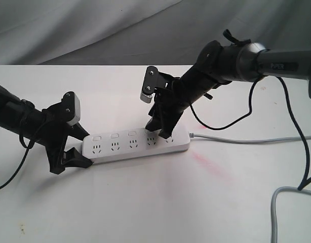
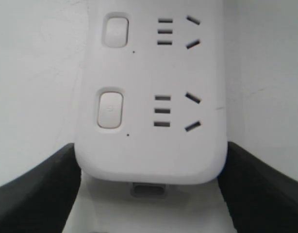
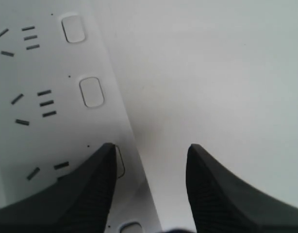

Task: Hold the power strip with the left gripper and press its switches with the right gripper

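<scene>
This looks like a robotics lab bench: a plain white tabletop (image 1: pixel 145 212) backed from 10 to 2 o'clock by a creased grey cloth backdrop (image 1: pixel 94 25). A slim black robot arm (image 1: pixel 13 114) at 9 o'clock and a thicker black-and-grey robot arm (image 1: pixel 277 63) at 2 o'clock meet over a long white plastic power strip (image 1: pixel 122 144), and a loose grey cable (image 1: pixel 272 217) trails at 4 o'clock.

Soft, even light from above makes the white worktop (image 1: pixel 155 212) bright, nearly washed out. A pale shadow lies along the strip's (image 1: pixel 125 149) near side. In the wrist views the close fingers (image 3: pixel 86 194) blur; the exterior view looks slightly grainy.
</scene>
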`<act>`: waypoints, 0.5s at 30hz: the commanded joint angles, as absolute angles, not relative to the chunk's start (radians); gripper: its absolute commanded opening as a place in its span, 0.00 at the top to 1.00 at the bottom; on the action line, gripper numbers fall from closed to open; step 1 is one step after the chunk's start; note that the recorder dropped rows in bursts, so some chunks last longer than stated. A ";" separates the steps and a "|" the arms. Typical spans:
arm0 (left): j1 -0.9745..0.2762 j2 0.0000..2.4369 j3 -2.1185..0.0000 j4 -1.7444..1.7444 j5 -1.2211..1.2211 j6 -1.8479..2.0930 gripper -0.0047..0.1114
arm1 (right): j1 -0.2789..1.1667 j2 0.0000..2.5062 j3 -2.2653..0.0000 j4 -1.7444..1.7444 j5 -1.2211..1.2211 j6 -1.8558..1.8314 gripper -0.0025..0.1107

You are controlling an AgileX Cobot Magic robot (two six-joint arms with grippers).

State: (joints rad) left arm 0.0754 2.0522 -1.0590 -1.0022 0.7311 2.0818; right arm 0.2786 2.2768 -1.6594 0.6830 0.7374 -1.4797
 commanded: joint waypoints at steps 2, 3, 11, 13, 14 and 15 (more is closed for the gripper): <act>0.070 2.050 -1.064 -1.015 0.729 2.075 0.49 | 0.277 2.275 -1.659 0.699 0.728 -1.489 0.60; 0.070 2.050 -1.064 -1.015 0.729 2.075 0.49 | 0.277 2.275 -1.659 0.699 0.726 -1.489 0.60; 0.070 2.050 -1.064 -1.015 0.729 2.078 0.49 | 0.277 2.280 -1.659 0.699 0.724 -1.489 0.60; 0.070 2.050 -1.064 -1.015 0.729 2.078 0.49 | 0.279 2.288 -1.659 0.699 0.722 -1.489 0.60; 0.070 2.050 -1.064 -1.015 0.729 2.078 0.49 | 0.279 2.297 -1.659 0.701 0.722 -1.489 0.60; 0.070 2.050 -1.064 -1.015 0.729 2.078 0.49 | 0.279 2.307 -1.659 0.704 0.722 -1.489 0.60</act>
State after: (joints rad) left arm 0.0754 2.0522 -1.0590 -1.0022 0.7311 2.0818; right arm 0.2786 2.2838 -1.6594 0.6963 0.7264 -1.4813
